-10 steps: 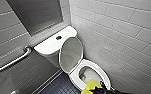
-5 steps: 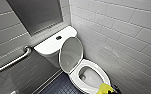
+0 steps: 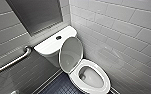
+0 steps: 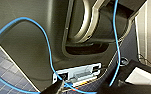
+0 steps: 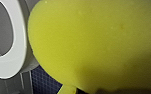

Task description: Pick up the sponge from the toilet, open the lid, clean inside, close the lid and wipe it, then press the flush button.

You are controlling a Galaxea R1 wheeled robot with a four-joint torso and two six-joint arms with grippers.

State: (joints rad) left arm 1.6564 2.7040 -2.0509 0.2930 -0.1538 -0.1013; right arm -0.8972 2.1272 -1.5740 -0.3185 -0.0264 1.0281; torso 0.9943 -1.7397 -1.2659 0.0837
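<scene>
Since 1.0 s ago, the sponge (image 5: 96,42) has drawn back from the front rim of the bowl at the lower right of the head view, where it hung with a dark arm end. By 0.5 s ago it had already slid toward the bottom edge. It now sits close before the right wrist camera, bright yellow, with the white seat ring (image 5: 16,45) beside it and dark blue floor tiles (image 5: 44,82) below.

It touches neither seat nor floor, so I judge the right gripper's jaws to be closed on it, though the jaws themselves are hidden behind it. The left gripper's jaws stand open; that wrist view looks at the robot's own dark body and a blue cable (image 4: 47,45).

On the toilet (image 3: 51,45), the lid (image 3: 71,53) stands raised against the tank at the frame's centre. The flush button (image 3: 58,37) is on the tank top, untouched.

By my reading, 2 steps are done: the sponge is picked up and the lid is open. Whether the inside is fully cleaned cannot be told. Closing the lid, wiping it and flushing remain.
</scene>
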